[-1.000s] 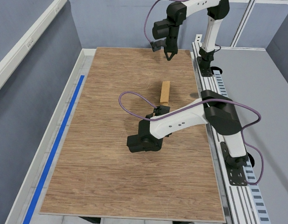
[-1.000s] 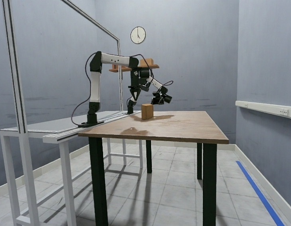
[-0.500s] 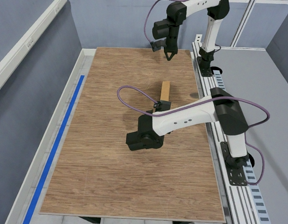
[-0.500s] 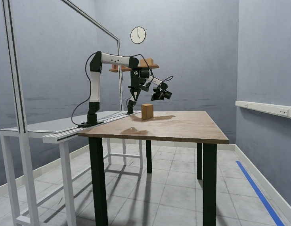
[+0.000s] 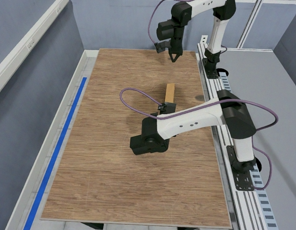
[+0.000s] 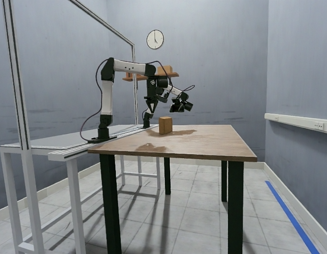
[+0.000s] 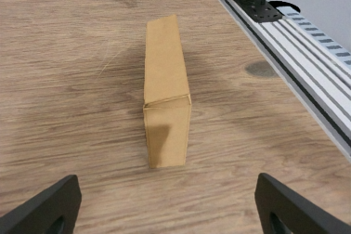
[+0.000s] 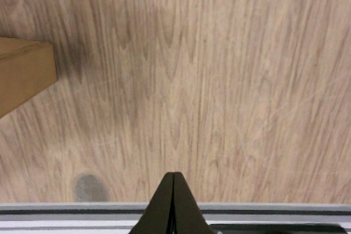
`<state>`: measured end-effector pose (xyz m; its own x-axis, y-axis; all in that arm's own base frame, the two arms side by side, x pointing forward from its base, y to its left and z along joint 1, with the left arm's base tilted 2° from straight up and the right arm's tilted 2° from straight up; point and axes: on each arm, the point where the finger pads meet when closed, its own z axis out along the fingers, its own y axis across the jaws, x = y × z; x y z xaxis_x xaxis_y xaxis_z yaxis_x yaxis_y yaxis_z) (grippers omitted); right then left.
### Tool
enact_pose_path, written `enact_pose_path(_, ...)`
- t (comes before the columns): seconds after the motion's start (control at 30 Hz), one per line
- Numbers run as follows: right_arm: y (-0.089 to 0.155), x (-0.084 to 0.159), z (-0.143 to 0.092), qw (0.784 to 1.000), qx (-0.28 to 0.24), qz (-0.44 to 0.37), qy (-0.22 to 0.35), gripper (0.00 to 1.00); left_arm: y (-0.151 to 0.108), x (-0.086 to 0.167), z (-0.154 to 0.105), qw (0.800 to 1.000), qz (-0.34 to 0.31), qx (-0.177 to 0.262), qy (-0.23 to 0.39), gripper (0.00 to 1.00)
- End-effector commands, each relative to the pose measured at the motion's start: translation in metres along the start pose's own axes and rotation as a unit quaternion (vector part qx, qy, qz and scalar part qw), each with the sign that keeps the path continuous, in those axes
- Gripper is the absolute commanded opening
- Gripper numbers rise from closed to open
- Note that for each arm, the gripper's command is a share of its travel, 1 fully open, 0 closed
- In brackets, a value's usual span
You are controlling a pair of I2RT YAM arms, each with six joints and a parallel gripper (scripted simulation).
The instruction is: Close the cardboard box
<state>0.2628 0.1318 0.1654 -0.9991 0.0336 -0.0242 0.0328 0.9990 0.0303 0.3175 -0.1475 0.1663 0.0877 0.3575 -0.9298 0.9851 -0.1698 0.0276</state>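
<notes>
The cardboard box (image 5: 169,93) (image 6: 165,125) (image 7: 166,63) (image 8: 28,74) is standing tall on 1 of its narrow sides on the table (image 5: 118,185) (image 6: 207,139) (image 7: 93,142) (image 8: 232,86), near the rail (image 5: 215,85) (image 6: 122,136) (image 7: 288,68) (image 8: 279,209). Its 2 largest faces are upright, so it is not yet lying as the task wants, though this stance is probably offering the end and its seam to a gripper. The left wrist view is showing a creased, slightly uneven seam between the top and end panels; whether the flaps are tucked in, I cannot tell.

The left gripper (image 6: 177,108) (image 7: 168,185) is holding nothing, its 2 fingers standing wide and apart from the box. They are facing its end, the spread probably leaving room to straddle the narrow width. In the top view the arm is hiding them.

The right gripper (image 5: 173,59) (image 6: 152,110) (image 8: 174,183) is hovering beyond the other end, fingers together and empty, pointing down. Closed like that, it is likely serving as a blunt pusher or is simply keeping clear. Laying the box flat is still remaining; a hard push could be springing the seam.
</notes>
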Motion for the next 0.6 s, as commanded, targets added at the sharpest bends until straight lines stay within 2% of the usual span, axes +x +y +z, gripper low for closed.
enact_pose_path(0.0, 0.000, -0.001, -0.004, 1.000, -0.004, -0.003, -0.007, 0.01, -0.002, -0.014, -0.004, 1.000, 0.015, 0.021, -0.004, 0.80)
enact_pose_path(0.23, 0.000, -0.001, -0.004, 1.000, -0.004, -0.003, -0.007, 0.01, -0.002, -0.014, -0.004, 1.000, 0.015, 0.021, -0.004, 0.80)
enact_pose_path(0.3, 0.000, -0.001, -0.004, 1.000, -0.004, -0.003, -0.007, 0.01, 0.002, -0.002, 0.002, 1.000, 0.013, 0.022, -0.006, 0.80)
enact_pose_path(0.43, 0.000, -0.001, -0.004, 1.000, -0.004, -0.003, -0.007, 0.01, -0.002, -0.014, -0.005, 1.000, 0.014, 0.019, -0.006, 0.80)
enact_pose_path(0.57, 0.000, -0.001, -0.004, 1.000, -0.004, -0.003, -0.007, 0.01, -0.002, -0.014, -0.005, 1.000, 0.014, 0.019, -0.006, 0.80)
